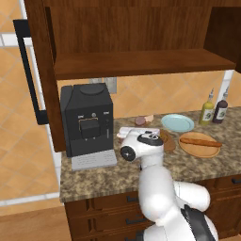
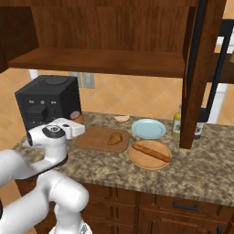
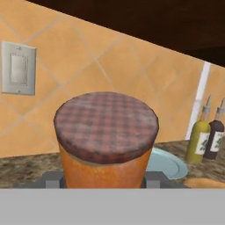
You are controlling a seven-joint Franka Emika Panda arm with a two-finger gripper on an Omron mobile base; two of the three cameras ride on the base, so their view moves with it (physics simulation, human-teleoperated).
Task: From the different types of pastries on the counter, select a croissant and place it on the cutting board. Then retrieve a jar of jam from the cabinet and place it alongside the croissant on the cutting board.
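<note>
One jar of jam [image 3: 107,140] sits clamped in my gripper [image 3: 105,179], above the counter [image 2: 192,171], near the cutting board [image 2: 93,138].

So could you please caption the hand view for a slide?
Pincer shut on the jar of jam, with tiled wall and two bottles behind.

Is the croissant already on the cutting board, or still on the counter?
On the board. In the right base view the croissant lies on the cutting board.
</note>
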